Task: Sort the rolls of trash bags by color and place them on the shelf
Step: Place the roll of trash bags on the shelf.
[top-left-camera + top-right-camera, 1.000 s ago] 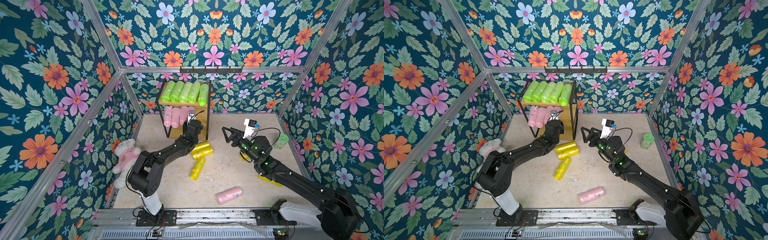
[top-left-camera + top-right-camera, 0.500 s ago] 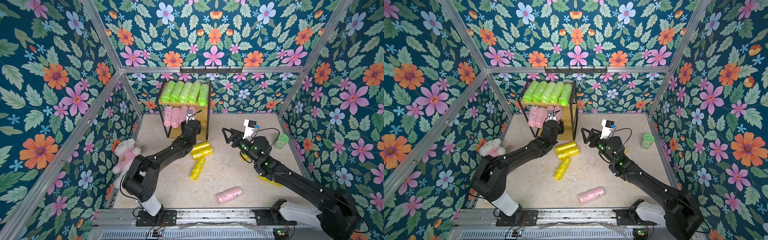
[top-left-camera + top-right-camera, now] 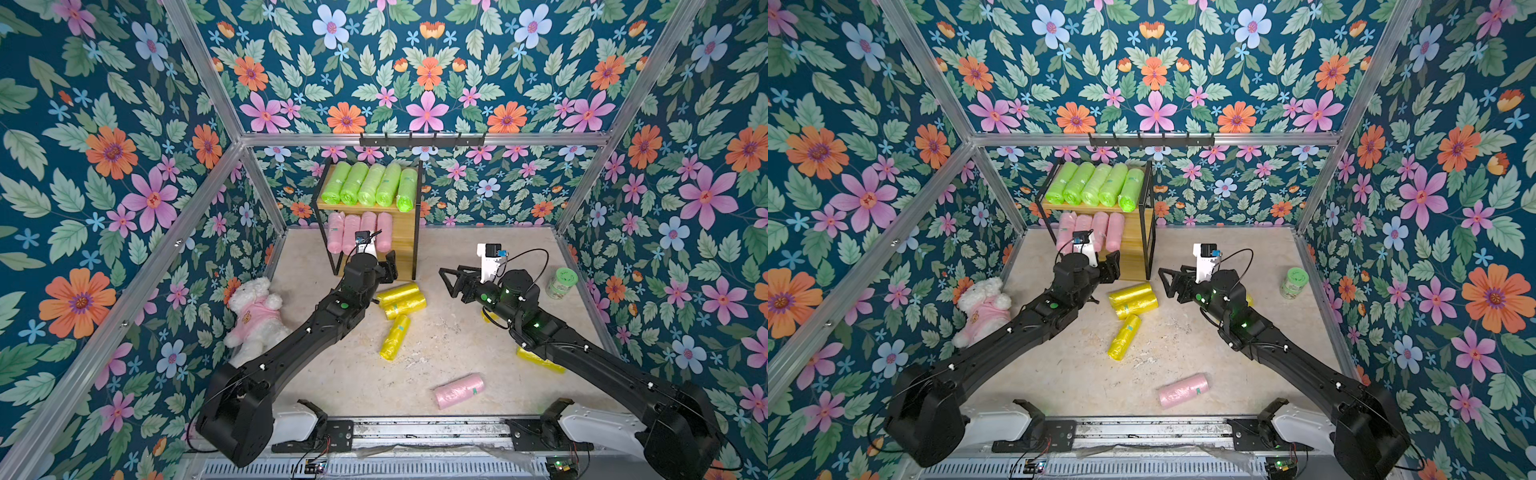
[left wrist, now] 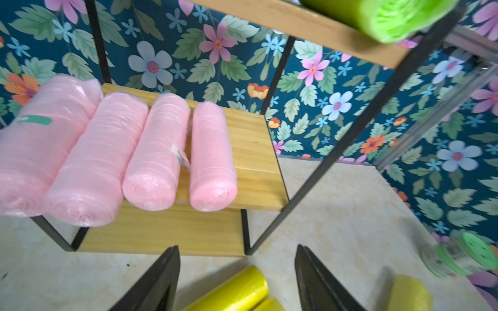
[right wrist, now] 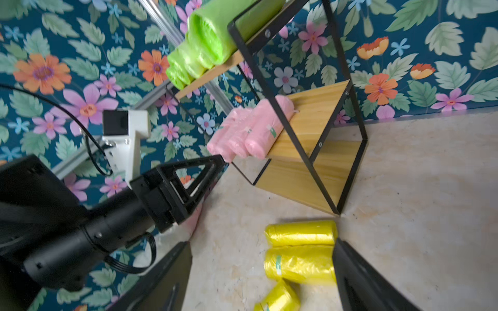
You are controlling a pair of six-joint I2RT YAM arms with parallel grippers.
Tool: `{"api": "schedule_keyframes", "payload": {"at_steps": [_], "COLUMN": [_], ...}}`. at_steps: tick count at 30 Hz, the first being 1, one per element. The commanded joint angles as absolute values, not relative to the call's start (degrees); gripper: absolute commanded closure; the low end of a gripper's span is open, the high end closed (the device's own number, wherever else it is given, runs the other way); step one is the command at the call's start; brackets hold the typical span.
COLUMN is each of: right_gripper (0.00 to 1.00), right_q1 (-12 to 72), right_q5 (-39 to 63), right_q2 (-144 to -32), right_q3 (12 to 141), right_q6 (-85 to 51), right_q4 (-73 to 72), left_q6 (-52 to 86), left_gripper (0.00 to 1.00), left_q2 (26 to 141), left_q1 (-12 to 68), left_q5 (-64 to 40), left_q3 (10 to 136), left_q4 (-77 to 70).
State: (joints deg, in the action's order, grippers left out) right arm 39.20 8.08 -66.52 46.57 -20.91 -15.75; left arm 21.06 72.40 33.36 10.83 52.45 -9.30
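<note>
The shelf (image 3: 404, 232) stands in the upper middle of both top views, against the back wall, and how it is filled shows the sorting rule: one colour per board. Five green rolls (image 3: 370, 185) lie side by side on the top board. Four pink rolls (image 3: 353, 232) lie on the middle one, ends forward, probably so that they pack close and stay put. The bottom board (image 4: 161, 231) is bare, presumably kept for yellow.

The left arm (image 3: 332, 316) reaches to just before the shelf. The left jaws are parted and empty in the left wrist view, facing the free space beside the fourth pink roll. That space likely waits for the loose pink roll (image 3: 459, 390) at the lower middle of the table (image 3: 436, 345).

The right arm (image 3: 540, 328) carries the right jaws wide and empty near a pair of yellow rolls (image 3: 401, 296) at centre frame, apparently lined up to take one. A third yellow roll (image 3: 394, 337) lies just below the pair. Another yellow roll (image 3: 540, 360) is half hidden under the right arm.
</note>
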Motion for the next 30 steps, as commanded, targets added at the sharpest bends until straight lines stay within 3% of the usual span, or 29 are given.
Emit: {"api": "schedule_keyframes", "payload": {"at_steps": [1,13,23,30], "right_gripper": [0.15,0.15,0.15,0.15], "right_q1": [42.42,59.15,67.69,72.07], "right_q5": [10.39,6.59,0.04,1.93], "right_q2": [-66.72,-69.39,-78.02,-79.98], "right_q3": [49.11,50.17,52.69,51.78], "right_q6": [-6.65,18.54,25.97,27.58], "right_q4": [-0.90,16.30,33.02,37.84], "left_q6": [23.01,17.89,16.22,15.82], "left_gripper": [0.27,0.27,0.26,0.26], "left_q2": [68.82,61.72,61.51,62.23], "left_q1": [31.87,16.73,14.48,14.29], "left_q5": [2.97,-12.98,-14.24,-13.80], "left_q3": [51.77,52.64,52.65,53.09], "left_q4": [-2.97,14.19,15.99,15.89]}}
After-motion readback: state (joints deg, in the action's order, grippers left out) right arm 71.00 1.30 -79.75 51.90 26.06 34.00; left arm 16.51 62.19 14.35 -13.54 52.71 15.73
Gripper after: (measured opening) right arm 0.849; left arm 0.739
